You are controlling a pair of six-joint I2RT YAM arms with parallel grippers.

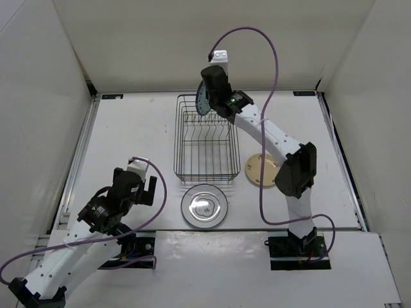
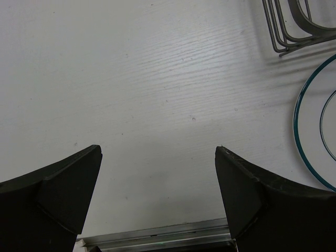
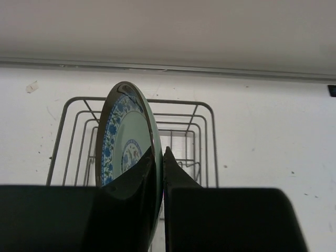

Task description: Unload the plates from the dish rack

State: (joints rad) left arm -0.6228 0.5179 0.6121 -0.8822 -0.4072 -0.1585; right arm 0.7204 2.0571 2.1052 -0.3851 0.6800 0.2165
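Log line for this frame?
right gripper: shut on blue-patterned plate at dish rack | left gripper: open, empty | ringed plate, cream plate: on table

Top view looks down from behind; wrist views sit close — all share the dish rack point(image 1: 205, 154).

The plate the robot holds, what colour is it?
The plate is pale green with a blue flowery rim; clearest in right wrist view.

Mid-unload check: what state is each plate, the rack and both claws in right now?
Rack: one plate at its far end.
Blue plate: upright, gripped at rim.
White plate: flat on table.
Cream plate: flat on table.
Right claw: shut on blue plate.
Left claw: open, empty.
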